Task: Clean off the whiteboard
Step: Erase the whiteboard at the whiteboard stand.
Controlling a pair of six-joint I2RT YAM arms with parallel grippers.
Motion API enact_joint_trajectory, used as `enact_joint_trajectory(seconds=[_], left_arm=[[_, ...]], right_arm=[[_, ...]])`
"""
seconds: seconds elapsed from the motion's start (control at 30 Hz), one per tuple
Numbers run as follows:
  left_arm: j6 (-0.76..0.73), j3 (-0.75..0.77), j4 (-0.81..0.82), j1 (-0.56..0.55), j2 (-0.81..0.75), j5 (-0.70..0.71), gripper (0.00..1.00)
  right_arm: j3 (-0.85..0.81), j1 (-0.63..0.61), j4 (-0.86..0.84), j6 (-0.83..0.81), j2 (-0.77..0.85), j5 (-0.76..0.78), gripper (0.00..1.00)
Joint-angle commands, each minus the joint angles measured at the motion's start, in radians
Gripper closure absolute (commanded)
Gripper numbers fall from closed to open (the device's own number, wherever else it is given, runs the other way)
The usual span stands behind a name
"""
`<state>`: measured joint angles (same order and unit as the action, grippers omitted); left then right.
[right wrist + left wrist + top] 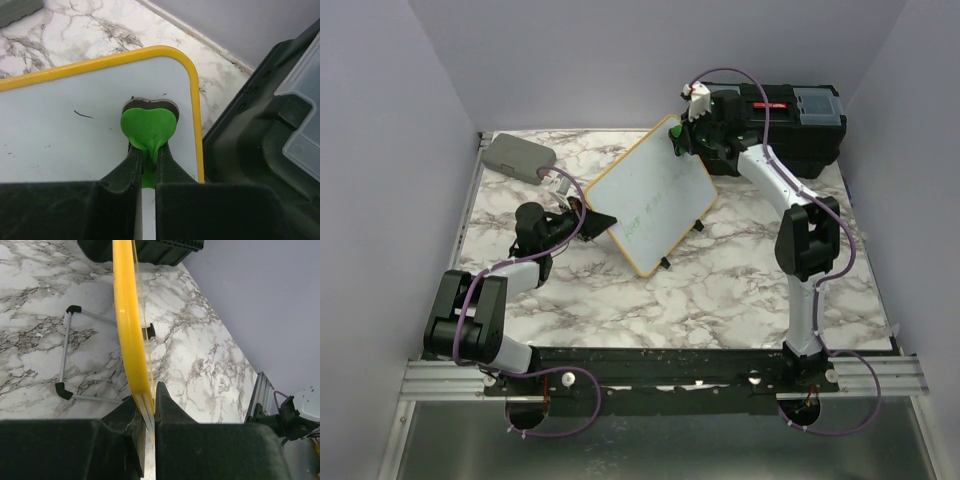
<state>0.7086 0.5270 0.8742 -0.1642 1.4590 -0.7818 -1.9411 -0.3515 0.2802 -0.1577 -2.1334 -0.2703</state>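
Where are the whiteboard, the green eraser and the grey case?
whiteboard (652, 200): top external view, white face.
green eraser (149, 125): right wrist view, heart-shaped top.
grey case (518, 155): top external view, its lid.

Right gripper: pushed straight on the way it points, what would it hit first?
The whiteboard, probably. The right gripper is shut on a green heart-shaped eraser whose pad seems to sit on the white surface near the yellow-framed corner; exact contact is unclear.
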Motion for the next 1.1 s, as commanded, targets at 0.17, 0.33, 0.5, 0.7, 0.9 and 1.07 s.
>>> enact_joint_trajectory(seconds=[0.17,0.33,0.5,0.7,0.9,1.07], left_arm=[[-0.074,0.006,-0.012,-0.032,0.003,-0.142,1.0],[-0.072,0.007,-0.011,-0.032,0.004,-0.139,1.0],[-0.068,0.004,-0.007,-0.032,0.004,-0.135,1.0],[-0.064,0.007,-0.007,-0.032,0.0,-0.133,1.0],[-0.066,0.002,-0.007,-0.032,-0.004,-0.134,1.0],[-0.067,0.0,-0.004,-0.033,-0.002,-0.135,1.0]], right_arm=[[0.022,-0.017,-0.003,-0.006,-0.022,-0.16,0.99],[0.116,-0.115,-0.007,-0.027,0.076,-0.174,0.99],[0.207,-0.248,-0.019,-0.013,0.151,-0.135,0.99],[0.249,-0.381,-0.013,-0.001,0.181,-0.076,0.99],[0.27,-0.446,-0.001,0.003,0.179,-0.043,0.99],[0.288,-0.438,-0.014,-0.011,0.205,0.058,0.99]])
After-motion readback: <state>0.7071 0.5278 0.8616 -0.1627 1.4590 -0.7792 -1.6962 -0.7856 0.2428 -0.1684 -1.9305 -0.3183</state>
